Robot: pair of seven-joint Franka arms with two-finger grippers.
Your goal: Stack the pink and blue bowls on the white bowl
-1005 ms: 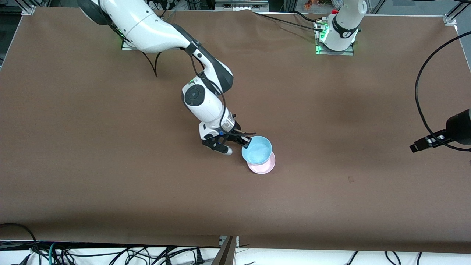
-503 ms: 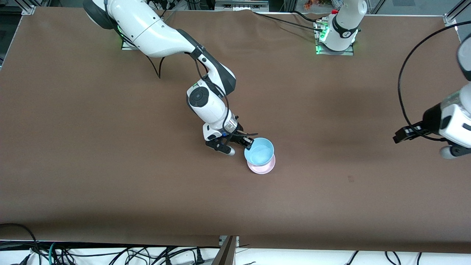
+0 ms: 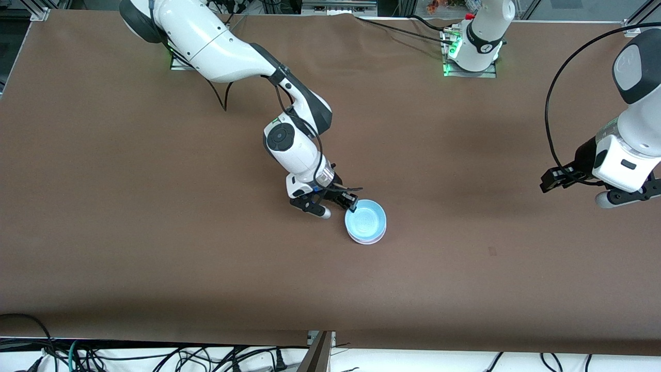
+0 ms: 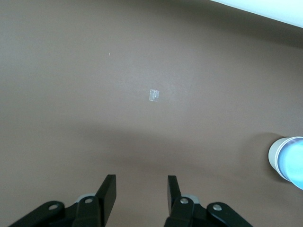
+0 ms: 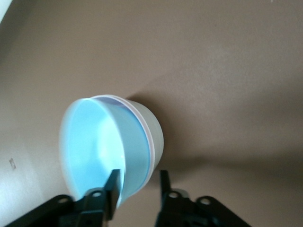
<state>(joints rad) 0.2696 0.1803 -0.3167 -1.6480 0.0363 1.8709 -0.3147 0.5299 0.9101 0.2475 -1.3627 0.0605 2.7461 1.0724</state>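
Note:
The light blue bowl [image 3: 365, 219] is still tilted in the pale pink bowl, of which only a thin rim [image 3: 367, 241] shows. In the right wrist view the blue bowl [image 5: 94, 146] lies in the pink rim [image 5: 143, 126], above the white bowl's wall [image 5: 154, 137]. The white bowl is hidden in the front view. My right gripper [image 3: 352, 205] [image 5: 138, 177] straddles the blue bowl's rim, one finger inside and one outside, with the fingers apart. My left gripper [image 3: 609, 199] [image 4: 142, 182] is open and empty over bare table at the left arm's end.
The brown table cover [image 3: 155, 232] is bare around the stack. A small tape mark [image 4: 154, 94] lies on the cover under the left gripper. The bowl stack [image 4: 288, 158] shows at the edge of the left wrist view. Cables hang along the table's near edge.
The blue bowl has come down into the pink bowl but is still tilted. The left arm has swung into view from the table's end.

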